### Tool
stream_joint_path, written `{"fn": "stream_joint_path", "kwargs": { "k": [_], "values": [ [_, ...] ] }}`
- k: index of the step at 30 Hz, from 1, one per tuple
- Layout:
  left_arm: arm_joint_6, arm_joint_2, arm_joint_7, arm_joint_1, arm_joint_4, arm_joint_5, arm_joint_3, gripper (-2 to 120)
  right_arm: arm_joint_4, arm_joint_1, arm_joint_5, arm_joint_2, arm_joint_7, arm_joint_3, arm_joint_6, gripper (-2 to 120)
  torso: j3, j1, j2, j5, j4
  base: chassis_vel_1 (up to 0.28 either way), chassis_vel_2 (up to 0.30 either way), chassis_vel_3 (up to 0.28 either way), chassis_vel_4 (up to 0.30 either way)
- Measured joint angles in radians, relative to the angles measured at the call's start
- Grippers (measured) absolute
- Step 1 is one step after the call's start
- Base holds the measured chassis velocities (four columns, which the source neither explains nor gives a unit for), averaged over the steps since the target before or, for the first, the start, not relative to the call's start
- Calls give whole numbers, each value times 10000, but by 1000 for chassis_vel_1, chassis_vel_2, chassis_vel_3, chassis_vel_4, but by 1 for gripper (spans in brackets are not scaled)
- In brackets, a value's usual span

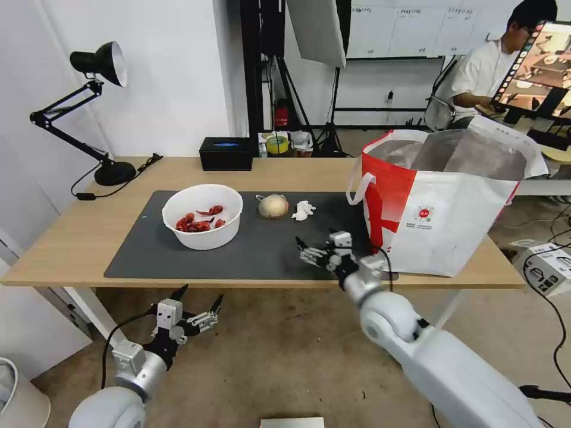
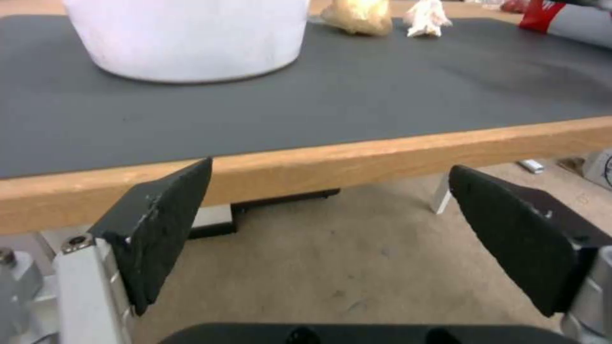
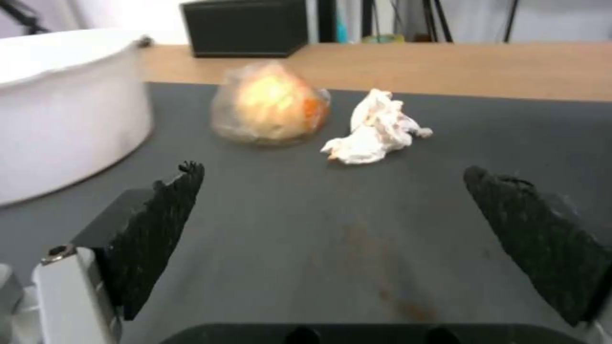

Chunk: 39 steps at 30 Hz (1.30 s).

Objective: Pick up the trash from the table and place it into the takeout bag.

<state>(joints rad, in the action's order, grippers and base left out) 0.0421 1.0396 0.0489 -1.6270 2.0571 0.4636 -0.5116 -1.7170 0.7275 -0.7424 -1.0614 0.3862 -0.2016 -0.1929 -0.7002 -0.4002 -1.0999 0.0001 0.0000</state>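
Light-wood table [image 1: 285, 172] w/ dark grey mat [image 1: 262, 249] fills the workspace; takeout bag [image 1: 443, 202] stands open-mouthed at the right end, prob. so trash can drop straight in. Right gripper [image 1: 315, 249] hovers over the mat's near edge, jaws wide, empty, facing the crumpled tissue [image 3: 373, 129] and tan lump [image 3: 271, 105] farther in. White bowl [image 1: 202, 215] of red shells sits left. Left gripper [image 1: 193, 303] waits below the near table edge, open, holding nothing.

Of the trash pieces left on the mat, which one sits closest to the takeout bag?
The crumpled white tissue. It lies beside the tan round lump on the side toward the takeout bag; the white bowl of red shells sits farthest away.
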Motion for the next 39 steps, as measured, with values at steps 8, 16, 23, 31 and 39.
{"fn": "stream_joint_path", "kwargs": {
  "k": [8,16,23,31,39],
  "values": [
    [-18,-16,-3,-49,-46,23,-139,100,1549,-1615,-601,-1093,1124,-377,-340,100,0,0,0,-3,0,0,0,0,0],
    [-48,84,-1,-240,-19,-17,-184,100,3119,-2842,-930,-2153,2027,-393,-959,100,1,0,-1,-3,2,0,0,0,0],
    [-61,46,-1,-278,-52,-28,-249,100,4459,-3486,-739,-2773,2390,-408,-1253,100,1,0,0,-2,-1,0,0,0,0],
    [-165,143,5,-317,-119,-30,-253,100,5333,-3757,-558,-3426,3034,-422,-1731,100,1,1,-1,-2,0,0,0,0,0],
    [-188,163,6,-356,-85,-31,-275,100,5748,-3905,-472,-3776,3322,-433,-2055,100,2,1,-2,-1,1,0,0,0,0]
  ]
}}
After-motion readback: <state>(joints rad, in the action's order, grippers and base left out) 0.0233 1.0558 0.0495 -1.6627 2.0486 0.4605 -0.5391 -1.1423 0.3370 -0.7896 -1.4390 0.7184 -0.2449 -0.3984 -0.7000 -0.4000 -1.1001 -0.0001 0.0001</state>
